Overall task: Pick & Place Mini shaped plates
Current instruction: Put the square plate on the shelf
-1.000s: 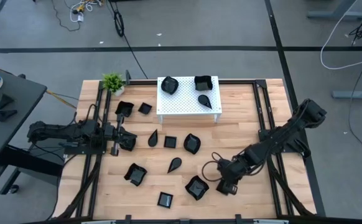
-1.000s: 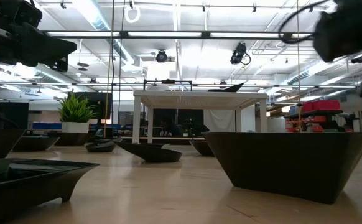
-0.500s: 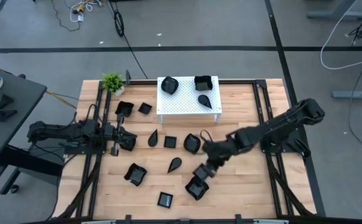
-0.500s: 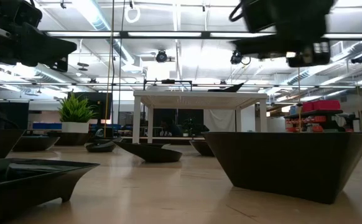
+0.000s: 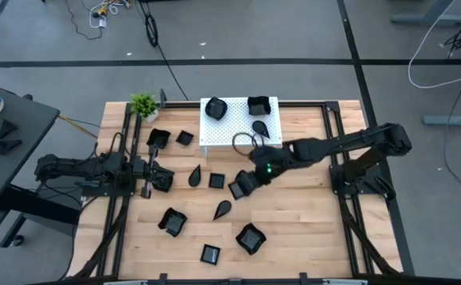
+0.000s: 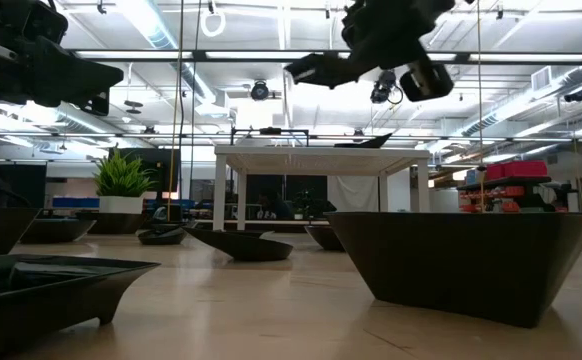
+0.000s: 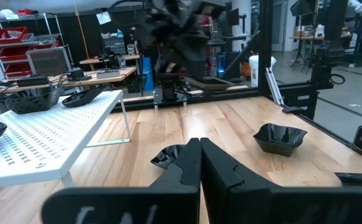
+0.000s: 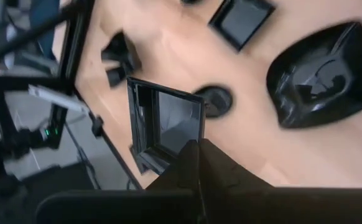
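black square plate in right gripper

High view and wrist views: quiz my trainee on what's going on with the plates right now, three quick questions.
1. True or false: the right gripper holds a square plate.
2. How many plates sit on the white stand?
3. The left gripper is: A) open, B) shut and empty, C) holding a plate.

Key: 1 true; 2 three; 3 B.
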Tool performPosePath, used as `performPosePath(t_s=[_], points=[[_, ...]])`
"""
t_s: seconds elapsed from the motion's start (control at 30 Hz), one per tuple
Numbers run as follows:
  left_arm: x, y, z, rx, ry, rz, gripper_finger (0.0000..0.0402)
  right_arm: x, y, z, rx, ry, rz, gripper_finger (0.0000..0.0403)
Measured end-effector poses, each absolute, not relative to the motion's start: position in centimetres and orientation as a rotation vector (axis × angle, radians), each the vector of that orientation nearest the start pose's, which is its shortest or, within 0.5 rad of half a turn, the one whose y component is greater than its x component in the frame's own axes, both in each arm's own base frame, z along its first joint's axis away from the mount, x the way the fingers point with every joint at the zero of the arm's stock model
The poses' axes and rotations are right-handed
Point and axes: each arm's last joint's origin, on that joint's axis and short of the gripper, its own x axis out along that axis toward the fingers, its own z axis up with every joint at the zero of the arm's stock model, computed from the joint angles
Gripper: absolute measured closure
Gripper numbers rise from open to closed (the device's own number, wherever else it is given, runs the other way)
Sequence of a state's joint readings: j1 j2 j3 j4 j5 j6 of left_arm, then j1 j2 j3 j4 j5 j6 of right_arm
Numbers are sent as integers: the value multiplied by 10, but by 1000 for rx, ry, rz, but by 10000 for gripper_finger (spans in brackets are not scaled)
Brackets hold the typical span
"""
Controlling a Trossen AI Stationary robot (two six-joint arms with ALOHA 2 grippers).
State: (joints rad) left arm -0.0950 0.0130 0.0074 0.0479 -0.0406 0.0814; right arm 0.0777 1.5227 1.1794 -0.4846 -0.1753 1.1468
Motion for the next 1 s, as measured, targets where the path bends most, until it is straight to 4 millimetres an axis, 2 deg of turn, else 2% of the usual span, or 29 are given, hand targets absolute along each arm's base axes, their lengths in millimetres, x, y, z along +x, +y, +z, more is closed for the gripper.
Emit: performPosePath(t_s=[0.43, 0.73, 1.0], points=[[98, -8, 170, 79, -44, -52, 399, 325, -44, 277, 1236, 733, -304, 397], [98, -8, 170, 79, -44, -52, 399, 330, -76, 308, 1329, 637, -369, 397], [98, -8, 170, 79, -45, -53, 399, 344, -104, 306, 1407, 587, -458, 397]])
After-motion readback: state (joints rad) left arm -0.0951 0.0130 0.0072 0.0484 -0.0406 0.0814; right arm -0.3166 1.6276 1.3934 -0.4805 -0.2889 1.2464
